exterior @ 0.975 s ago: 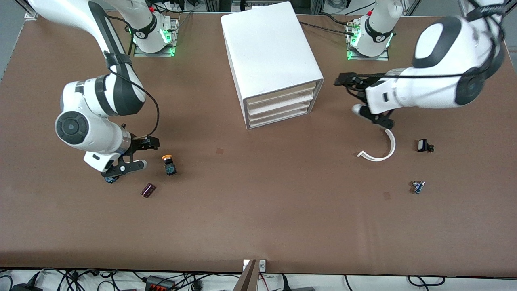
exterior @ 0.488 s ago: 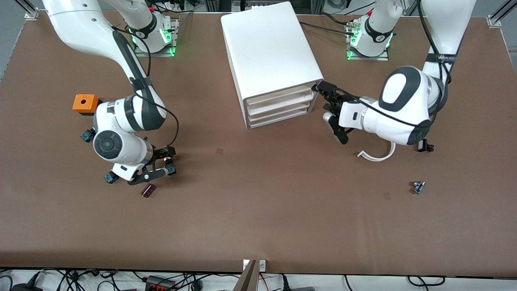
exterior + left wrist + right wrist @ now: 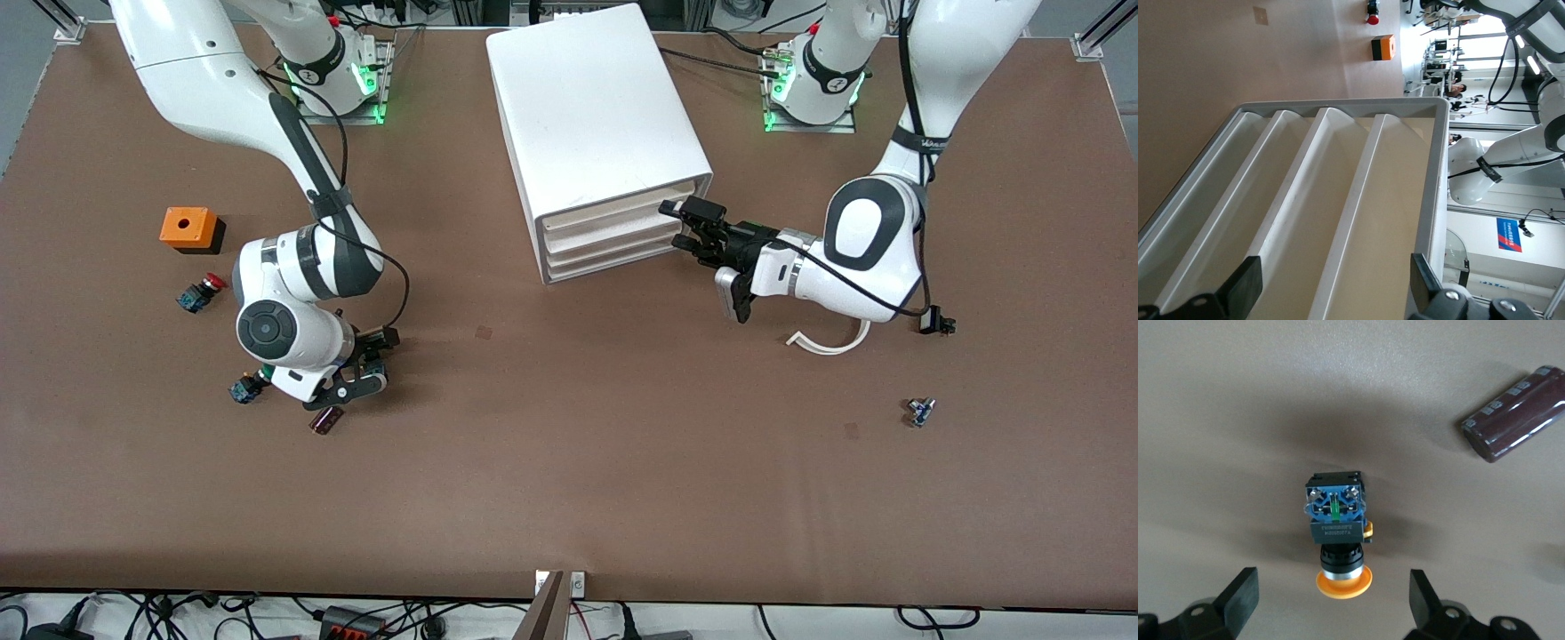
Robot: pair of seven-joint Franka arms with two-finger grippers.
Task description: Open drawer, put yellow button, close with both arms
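Note:
The yellow button [image 3: 1338, 533] lies on its side on the brown table, orange-yellow cap toward my right gripper [image 3: 1331, 600]. That gripper [image 3: 373, 362] is open and low over the button, with the cap between its fingertips and touching neither. In the front view the gripper hides the button. The white cabinet [image 3: 596, 116] stands at the middle back with all four drawers shut. My left gripper [image 3: 683, 225] is open in front of the drawers, at the corner toward the left arm's end. In the left wrist view its fingers straddle the upper drawer fronts, including the top drawer [image 3: 1398, 200] [image 3: 618, 206].
A dark cylinder [image 3: 326, 419] lies beside the right gripper. A green-capped button [image 3: 244, 388], a red-capped button [image 3: 200, 290] and an orange block [image 3: 188, 228] are toward the right arm's end. A white curved strip [image 3: 836, 342] and two small parts [image 3: 933, 322] [image 3: 920, 411] lie under and near the left arm.
The right arm swung over the yellow button and brought its open gripper down around it. The left gripper moved across to the front of the drawers.

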